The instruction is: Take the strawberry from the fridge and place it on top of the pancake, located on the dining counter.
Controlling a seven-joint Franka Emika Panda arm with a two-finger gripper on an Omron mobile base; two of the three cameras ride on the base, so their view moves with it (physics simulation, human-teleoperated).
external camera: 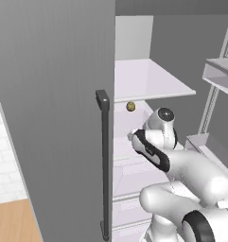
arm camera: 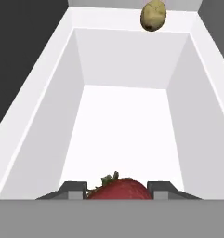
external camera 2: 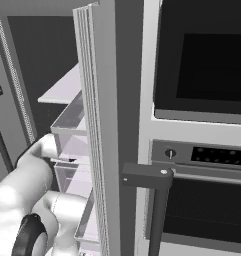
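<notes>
The strawberry [arm camera: 120,190], dark red with a green leafy top, is held up above a white drawer [arm camera: 127,69] of the fridge [external camera: 54,118]. My gripper [arm camera: 117,188] is shut on it, a dark fingertip [arm camera: 72,188] pressed against each side. In the left base view my arm [external camera: 158,142] reaches past the open grey door into the fridge, below a white shelf [external camera: 148,80]. The pancake and the dining counter are out of view.
A brownish-yellow ball [arm camera: 153,15] rests beyond the drawer's far rim, also under the shelf [external camera: 130,107]. The door's dark bar handle [external camera: 105,165] stands left of my arm. The other fridge door's edge [external camera 2: 99,125] and a built-in oven [external camera 2: 202,150] stand to the right.
</notes>
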